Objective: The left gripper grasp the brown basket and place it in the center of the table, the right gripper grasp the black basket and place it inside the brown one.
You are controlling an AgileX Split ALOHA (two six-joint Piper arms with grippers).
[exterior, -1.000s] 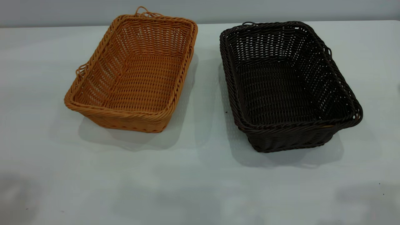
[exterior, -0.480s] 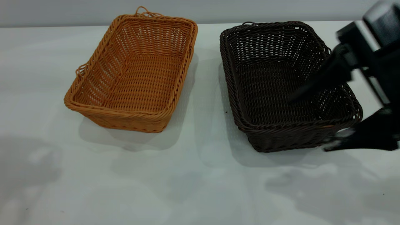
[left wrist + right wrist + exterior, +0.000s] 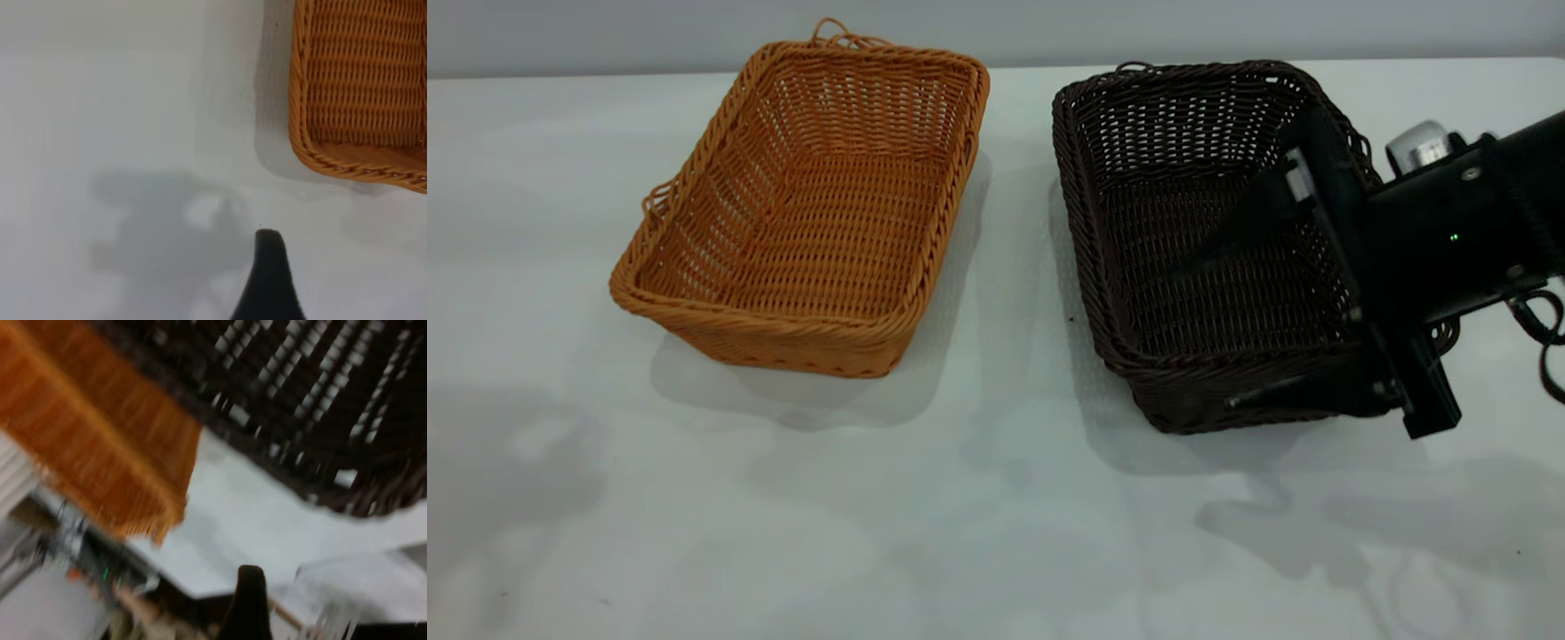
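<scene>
The brown basket (image 3: 809,204) stands left of centre on the white table (image 3: 978,498). The black basket (image 3: 1183,240) stands to its right, apart from it. My right gripper (image 3: 1216,331) reaches in from the right, open wide. One finger lies over the black basket's inside and the other runs along its near outer wall, so the near rim sits between them. The right wrist view is smeared and shows both the black basket (image 3: 320,400) and the brown basket (image 3: 100,433). My left gripper (image 3: 327,290) is outside the exterior view. It hovers over bare table beside a corner of the brown basket (image 3: 360,100), and only one finger (image 3: 268,280) shows.
White tabletop lies in front of both baskets and in the gap between them. A grey wall runs behind the table's far edge (image 3: 560,76). Arm shadows fall on the table at front left and front right.
The right arm has come in from the right, from out of view, and now has its open fingers astride the black basket's near wall. Neither basket has moved.
</scene>
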